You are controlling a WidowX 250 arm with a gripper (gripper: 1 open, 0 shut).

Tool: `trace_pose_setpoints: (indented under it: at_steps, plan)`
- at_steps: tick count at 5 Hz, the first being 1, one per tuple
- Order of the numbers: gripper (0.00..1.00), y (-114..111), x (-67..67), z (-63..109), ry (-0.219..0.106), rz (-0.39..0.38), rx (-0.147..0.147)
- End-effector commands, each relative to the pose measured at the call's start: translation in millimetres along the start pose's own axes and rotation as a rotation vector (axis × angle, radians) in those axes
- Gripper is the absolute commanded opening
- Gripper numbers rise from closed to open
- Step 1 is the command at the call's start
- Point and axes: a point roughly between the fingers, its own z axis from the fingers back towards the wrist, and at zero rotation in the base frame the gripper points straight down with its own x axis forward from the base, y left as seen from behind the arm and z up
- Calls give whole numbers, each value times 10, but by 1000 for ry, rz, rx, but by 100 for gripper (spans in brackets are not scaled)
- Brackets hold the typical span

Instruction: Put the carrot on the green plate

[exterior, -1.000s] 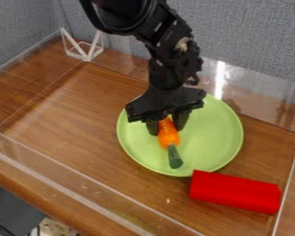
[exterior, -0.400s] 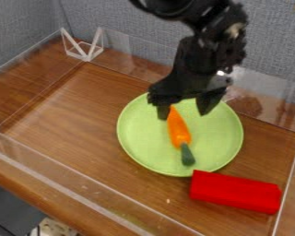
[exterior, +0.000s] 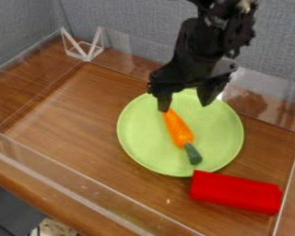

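The orange carrot [exterior: 179, 130] lies on the green plate [exterior: 224, 138], its dark green stub end pointing toward the front right rim. My gripper [exterior: 182, 96] hangs just above the carrot's thin end, open, with one finger [exterior: 159, 95] to the left and the other to the right. Nothing is between them. The black arm rises from it toward the top of the view and covers the plate's far rim.
A red rectangular block [exterior: 236, 192] lies on the wooden table just in front of the plate at the right. A clear wire stand [exterior: 84, 42] sits at the back left. Clear low walls [exterior: 64, 189] edge the table.
The gripper opened and let go of the carrot, which now lies flat on the plate. The gripper then rose and shifted right, away from it.
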Motion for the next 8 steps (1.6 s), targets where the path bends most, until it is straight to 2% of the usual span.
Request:
trace_pose_setpoints:
  at_steps: [1, 2, 4, 6, 7, 8]
  plan:
    - [100, 36, 89, 270, -20, 74, -46]
    - [100, 83, 43, 273, -9, 134, -24]
    - [100, 61, -190, 105, -1, 231, 33]
    - [100, 25, -311, -214, 39, 155, 2]
    - [100, 16, -368, -383, 51, 124, 2]
    - [100, 56, -347, -416, 59, 141, 20]
